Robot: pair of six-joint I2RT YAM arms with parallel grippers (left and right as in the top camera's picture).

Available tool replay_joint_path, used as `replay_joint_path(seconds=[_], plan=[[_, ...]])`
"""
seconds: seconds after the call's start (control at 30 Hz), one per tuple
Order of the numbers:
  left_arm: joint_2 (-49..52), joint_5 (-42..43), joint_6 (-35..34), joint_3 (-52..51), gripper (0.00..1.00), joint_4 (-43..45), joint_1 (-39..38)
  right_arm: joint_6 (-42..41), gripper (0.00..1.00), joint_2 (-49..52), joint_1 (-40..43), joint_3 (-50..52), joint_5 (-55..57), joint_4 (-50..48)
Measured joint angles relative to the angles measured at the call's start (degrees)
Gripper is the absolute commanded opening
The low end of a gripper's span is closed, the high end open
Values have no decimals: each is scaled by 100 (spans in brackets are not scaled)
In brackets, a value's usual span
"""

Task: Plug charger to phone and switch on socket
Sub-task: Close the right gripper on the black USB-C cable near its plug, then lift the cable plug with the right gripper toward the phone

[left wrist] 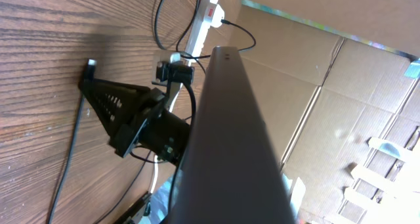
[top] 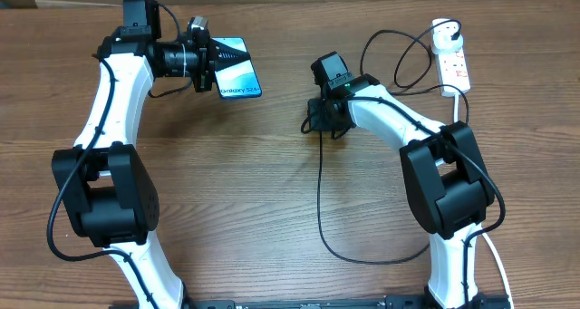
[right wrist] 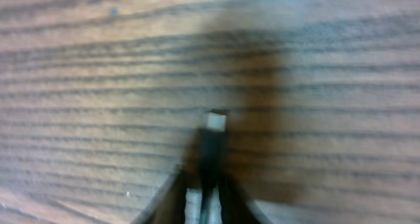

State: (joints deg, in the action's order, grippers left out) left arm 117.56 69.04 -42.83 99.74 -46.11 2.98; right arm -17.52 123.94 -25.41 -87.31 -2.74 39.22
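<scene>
Right wrist: R pincer [right wrist: 206,192] clamped on charger [right wrist: 212,142], tip pointing fwd toward tabletop [right wrist: 92,60]; L pincer [top: 214,62] grips phone [top: 241,72].

Left arm [top: 113,101] and right arm [top: 399,119]: white tubular links, bulky black joint housings [top: 104,196], thin black cables [top: 51,223] routed externally. Left gripper [top: 217,64]: black. Right gripper [left wrist: 90,71]: black tapered fingers, lattice-ribbed.

Brown wood-grain table [top: 263,246] in full view. The white socket [top: 456,69] strip lies at the far right corner, and the charger [top: 319,209] cable snakes from there across the boards, sweeping in a wide black loop toward the near edge.
</scene>
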Motion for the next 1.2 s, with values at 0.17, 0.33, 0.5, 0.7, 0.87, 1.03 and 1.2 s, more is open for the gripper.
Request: replay_joint_path(seconds=[0.17, 0.33, 0.5, 0.7, 0.87, 1.03, 1.2], plan=[[0, 2, 0, 0, 4, -2, 0, -24, 4, 9, 55, -7, -94, -20], [0, 35, 0, 0, 4, -2, 0, 31, 4, 22, 264, -7, -636, 46], [0, 87, 4, 0, 4, -2, 0, 590, 4, 22, 728, 120, -2129, 192], [0, 114, 133, 0, 4, 0, 0, 984, 4, -201, 1064, 162, -3480, 555], [0, 129, 302, 0, 4, -2, 0, 1182, 4, -855, 1001, 162, -3956, 960], [0, 133, 549, 0, 4, 0, 0, 1353, 4, -1515, 837, 162, -4286, 1303], [0, 302, 828, 0, 4, 173, 0, 1414, 4, -1884, 533, 162, -4616, 1585]])
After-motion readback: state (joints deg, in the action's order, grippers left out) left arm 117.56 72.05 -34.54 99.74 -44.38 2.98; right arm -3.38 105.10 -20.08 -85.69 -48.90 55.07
